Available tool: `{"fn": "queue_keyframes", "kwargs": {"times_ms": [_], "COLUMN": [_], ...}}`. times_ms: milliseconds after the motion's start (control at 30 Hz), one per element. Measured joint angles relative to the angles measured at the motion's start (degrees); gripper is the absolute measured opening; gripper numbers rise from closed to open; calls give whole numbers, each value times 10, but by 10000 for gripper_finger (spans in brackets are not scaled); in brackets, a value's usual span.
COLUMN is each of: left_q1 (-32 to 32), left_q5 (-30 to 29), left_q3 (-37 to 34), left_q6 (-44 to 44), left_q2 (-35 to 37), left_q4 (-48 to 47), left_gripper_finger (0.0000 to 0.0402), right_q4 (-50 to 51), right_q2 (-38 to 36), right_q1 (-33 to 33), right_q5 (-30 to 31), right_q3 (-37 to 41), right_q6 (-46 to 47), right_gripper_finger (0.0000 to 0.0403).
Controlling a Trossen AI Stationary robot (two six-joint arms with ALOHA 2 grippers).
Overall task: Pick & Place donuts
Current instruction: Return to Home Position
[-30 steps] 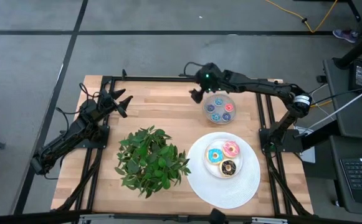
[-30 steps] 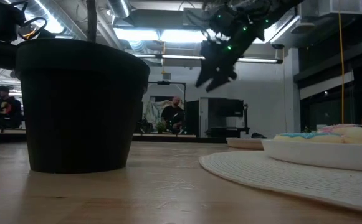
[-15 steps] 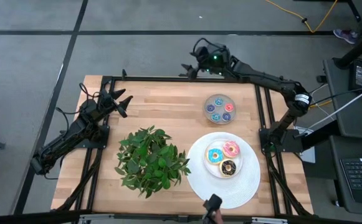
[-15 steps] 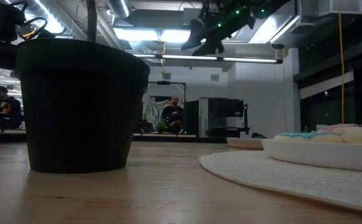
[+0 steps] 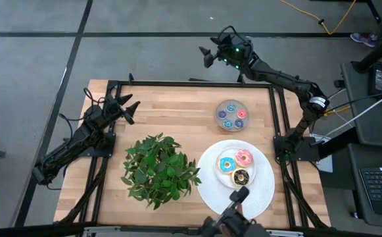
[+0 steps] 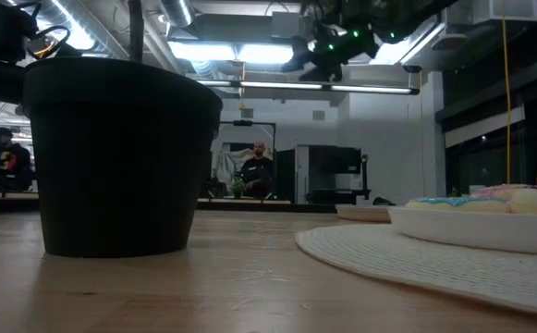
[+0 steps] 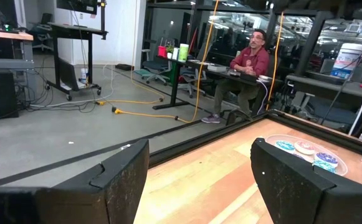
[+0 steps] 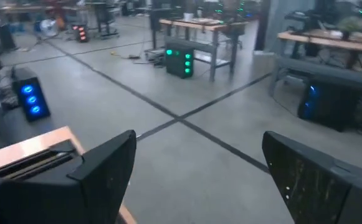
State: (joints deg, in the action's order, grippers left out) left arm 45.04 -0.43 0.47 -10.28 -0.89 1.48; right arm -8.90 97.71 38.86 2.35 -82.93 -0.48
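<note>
Table (image 5: 177, 115): pale wood planks, matt. Pot (image 6: 111, 157): matt black plastic. Mat (image 5: 210, 191): white, woven-looking. Donuts (image 5: 244, 157): smooth tops, matl unclear.

Pale wooden table (image 5: 177, 112), striped in planks, edged in black. At seven o'clock, a plant (image 5: 159, 168) with green leaves in a black pot (image 6: 120, 157). At five o'clock, a white plate (image 5: 210, 184) with a light blue donut (image 5: 227, 164), a pink donut (image 5: 244, 157) and a dark brown donut (image 5: 241, 177). At two o'clock, a grey dish (image 5: 233, 101) with tiny blue and red rings (image 5: 223, 115)
</note>
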Motion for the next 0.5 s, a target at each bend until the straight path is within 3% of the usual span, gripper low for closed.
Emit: {"fn": "queue_keyframes", "kwargs": {"times_ms": [200,500], "left_q1": [0,0], "left_q5": [0,0], "left_q3": [0,0], "left_q6": [0,0], "left_q2": [0,0], "left_q4": [0,0], "left_gripper_finger": [270,270], "right_q4": [-70,-73], "right_q2": [-27,-107], "right_q1": [25,34], "right_q5": [1,1], "right_q3": [77,241], "right_q6": [31,18], "right_gripper_finger": [349,349]}}
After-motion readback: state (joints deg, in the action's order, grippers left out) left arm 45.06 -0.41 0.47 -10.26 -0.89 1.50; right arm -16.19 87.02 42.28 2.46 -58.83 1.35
